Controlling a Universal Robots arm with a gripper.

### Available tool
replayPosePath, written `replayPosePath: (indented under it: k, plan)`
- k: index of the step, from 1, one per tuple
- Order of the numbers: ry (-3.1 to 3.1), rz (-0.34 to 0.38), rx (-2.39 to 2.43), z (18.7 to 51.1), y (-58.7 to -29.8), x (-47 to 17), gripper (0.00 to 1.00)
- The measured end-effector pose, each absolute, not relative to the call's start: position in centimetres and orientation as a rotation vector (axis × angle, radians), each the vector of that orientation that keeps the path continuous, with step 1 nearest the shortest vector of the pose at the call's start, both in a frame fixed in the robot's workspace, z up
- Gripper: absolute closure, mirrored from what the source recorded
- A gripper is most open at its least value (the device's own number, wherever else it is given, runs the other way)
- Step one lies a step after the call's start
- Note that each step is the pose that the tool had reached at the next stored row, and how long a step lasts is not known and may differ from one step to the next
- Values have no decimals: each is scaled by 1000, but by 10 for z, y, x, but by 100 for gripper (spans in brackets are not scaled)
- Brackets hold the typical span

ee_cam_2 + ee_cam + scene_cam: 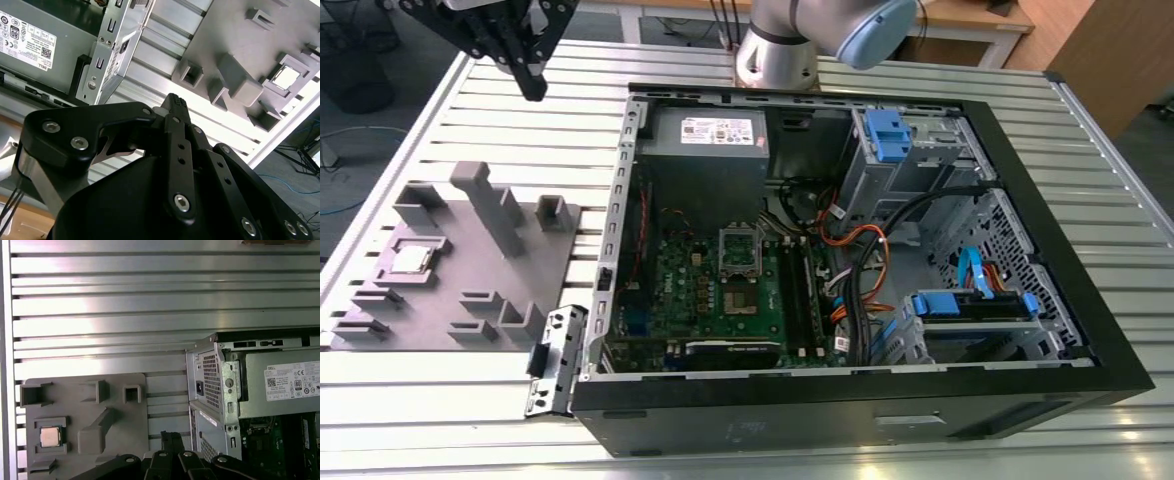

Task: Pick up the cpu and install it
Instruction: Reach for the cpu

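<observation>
Table (pixel 414 420): slatted metal, with everything standing on it.
Computer case (pixel 854 405): black, open on top, lying on its side toward the exterior view's right.
Grey tray (pixel 447 290): flat on the table just beside the case, on the exterior view's left.
Cpu (pixel 411 258): flat in a square pocket of the tray, silvery top up, on the side away from the case. Both wrist views show the cpu (pixel 286 77) (pixel 50 436) seated there.
Green board (pixel 720 290): on the case floor, a metal frame (pixel 738 250) fixed to it.
Power box (pixel 707 135): grey, at the case's far end.
My claw (pixel 532 92): far, on the exterior view's left, above the table beyond the tray — clenched, fingertips (pixel 175 101) together, gripping nothing, well apart from the cpu.
My base (pixel 781 50): far edge, behind the case.
</observation>
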State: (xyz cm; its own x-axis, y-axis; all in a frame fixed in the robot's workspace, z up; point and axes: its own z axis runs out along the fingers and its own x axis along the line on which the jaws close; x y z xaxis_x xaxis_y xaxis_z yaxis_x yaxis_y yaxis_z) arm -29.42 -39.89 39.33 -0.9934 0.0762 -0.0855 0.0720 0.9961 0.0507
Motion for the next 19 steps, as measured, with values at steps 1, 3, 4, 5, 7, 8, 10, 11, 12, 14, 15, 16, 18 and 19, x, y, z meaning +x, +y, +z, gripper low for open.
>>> replayPosePath:
  k: [1, 3, 4, 5, 7, 8, 10, 11, 12, 14, 15, 16, 18, 19]
  plan:
    - [3050, 73, 113, 393, -399, -297, 89]
    - [3049, 73, 113, 393, -399, -300, 89]
    - [3049, 73, 113, 393, -399, -302, 89]
    - [3048, 73, 113, 393, -399, -304, 89]
    - [3048, 73, 113, 393, -399, -307, 89]
    - [3048, 73, 113, 393, -399, -308, 89]
    - [3047, 73, 113, 393, -399, -310, 89]
    - [3047, 73, 113, 393, -399, -312, 89]
    - [3046, 73, 113, 393, -399, -313, 89]
    - [3046, 73, 113, 393, -399, -316, 89]
    - [3045, 73, 113, 393, -399, -317, 89]
    - [3045, 73, 113, 393, -399, -318, 89]
    - [3044, 73, 113, 393, -399, -321, 89]
    - [3044, 73, 113, 393, -399, -322, 89]
